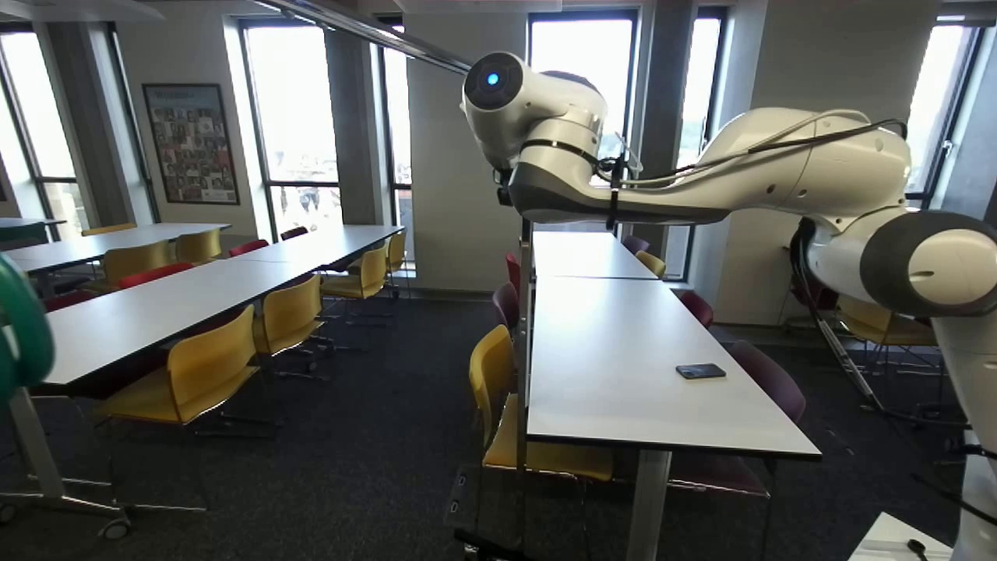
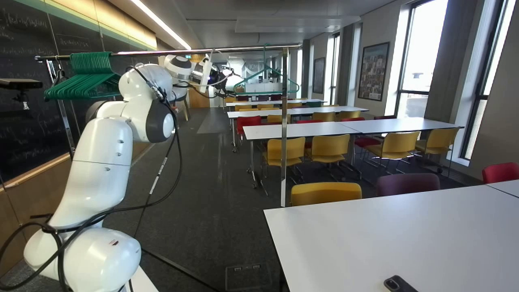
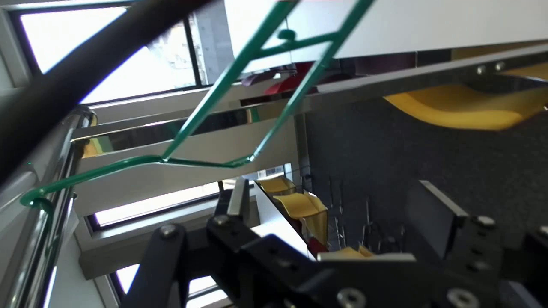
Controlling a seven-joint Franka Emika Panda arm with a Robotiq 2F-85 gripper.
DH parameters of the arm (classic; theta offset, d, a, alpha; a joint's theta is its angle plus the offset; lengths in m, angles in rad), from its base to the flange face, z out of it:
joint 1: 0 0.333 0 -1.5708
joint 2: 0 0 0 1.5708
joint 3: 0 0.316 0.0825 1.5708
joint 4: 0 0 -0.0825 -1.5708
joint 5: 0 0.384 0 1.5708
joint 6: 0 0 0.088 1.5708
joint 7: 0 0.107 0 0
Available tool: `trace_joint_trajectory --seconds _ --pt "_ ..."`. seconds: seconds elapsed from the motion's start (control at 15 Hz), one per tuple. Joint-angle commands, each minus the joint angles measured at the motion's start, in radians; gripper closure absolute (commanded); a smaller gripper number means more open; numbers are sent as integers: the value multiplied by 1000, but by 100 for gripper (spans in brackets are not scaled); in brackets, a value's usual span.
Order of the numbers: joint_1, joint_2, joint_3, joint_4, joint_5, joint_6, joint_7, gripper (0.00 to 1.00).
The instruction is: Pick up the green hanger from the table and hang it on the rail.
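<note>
Jaws spread wide; green hanger (image 3: 213, 96) hooked over rail (image 3: 31, 262). White worktop (image 1: 611, 354) (dark phone (image 1: 701, 372) flat on top) flanked by yellow and maroon chairs (image 1: 488, 374); tall windows (image 1: 292, 117) beyond.

Tall windows (image 1: 288, 101) bring you strong daylight, blown near white in all three views, while the carpet (image 1: 374, 436) lies dark. In an exterior view, you get glare from a ceiling strip light (image 2: 161, 24) and a warm glow above the chalkboard (image 2: 32, 121). Your wrist view has bright streaks on the rail (image 3: 34, 256) and a blurred dark bar (image 3: 87, 70).
</note>
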Motion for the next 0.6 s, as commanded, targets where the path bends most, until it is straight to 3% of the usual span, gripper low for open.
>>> trace_joint_trajectory --seconds 0.0,0.33,0.53 --pt "-42 -136 60 -171 132 68 165 0" --pt "-129 -249 104 -354 425 226 330 0" --pt "-205 -303 105 -486 648 361 363 0"
